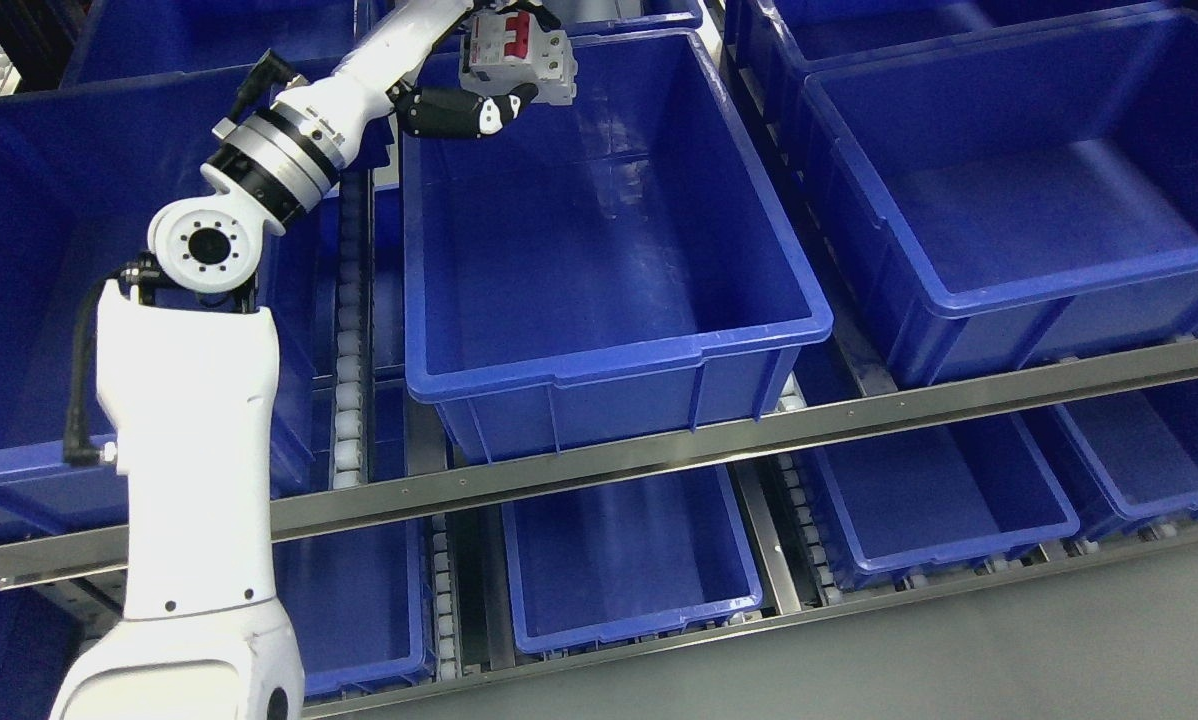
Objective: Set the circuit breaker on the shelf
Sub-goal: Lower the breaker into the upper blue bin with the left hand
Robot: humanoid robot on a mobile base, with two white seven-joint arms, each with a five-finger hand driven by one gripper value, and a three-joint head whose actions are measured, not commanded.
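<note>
My left arm comes in from the lower left and reaches up to the top of the head view. Its hand (494,75) is shut on a white circuit breaker (519,58) with red switches. The black thumb (464,110) sits under the breaker. The hand holds it above the far left corner of the middle blue bin (619,360) on the upper shelf level. That bin's inside shows nothing in it. The upper fingers are cut off by the top edge. The right arm is out of view.
Blue bins flank the middle one: one at the left (19,470) behind my arm, one at the right (1059,290). A steel rail (759,430) runs along the shelf front. More blue bins (629,560) sit on the lower level. Grey floor (1059,640) lies at lower right.
</note>
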